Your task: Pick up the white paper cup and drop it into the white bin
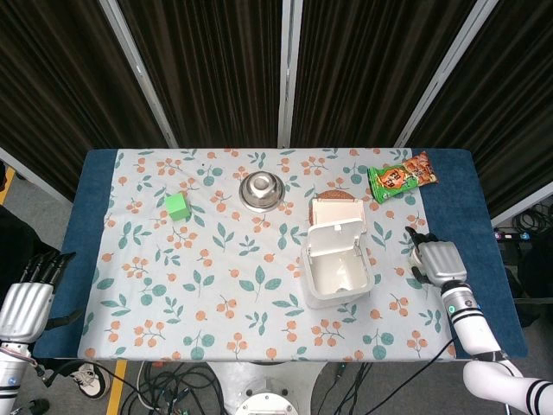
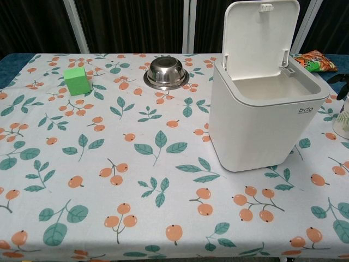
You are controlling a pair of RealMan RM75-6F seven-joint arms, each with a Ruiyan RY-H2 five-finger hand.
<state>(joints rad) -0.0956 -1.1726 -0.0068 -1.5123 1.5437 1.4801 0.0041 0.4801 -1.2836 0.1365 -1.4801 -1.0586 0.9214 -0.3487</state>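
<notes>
The white bin (image 1: 337, 259) (image 2: 262, 117) stands right of the table's middle with its lid tipped up and open. In the chest view a sliver of the white paper cup (image 2: 343, 117) shows at the right edge, standing on the cloth. My right hand (image 1: 436, 259) is over the cup, right of the bin, and hides it in the head view. Dark fingers (image 2: 339, 79) reach around the cup's top; how tightly they close is cut off. My left hand (image 1: 28, 298) hangs off the table's left front corner, fingers apart and holding nothing.
A green cube (image 1: 177, 205) (image 2: 77, 81) sits at the back left. A steel bowl (image 1: 262, 190) (image 2: 166, 72) lies upside down at the back centre. A snack packet (image 1: 402, 177) (image 2: 315, 60) lies at the back right. A brown disc (image 1: 337, 197) is behind the bin.
</notes>
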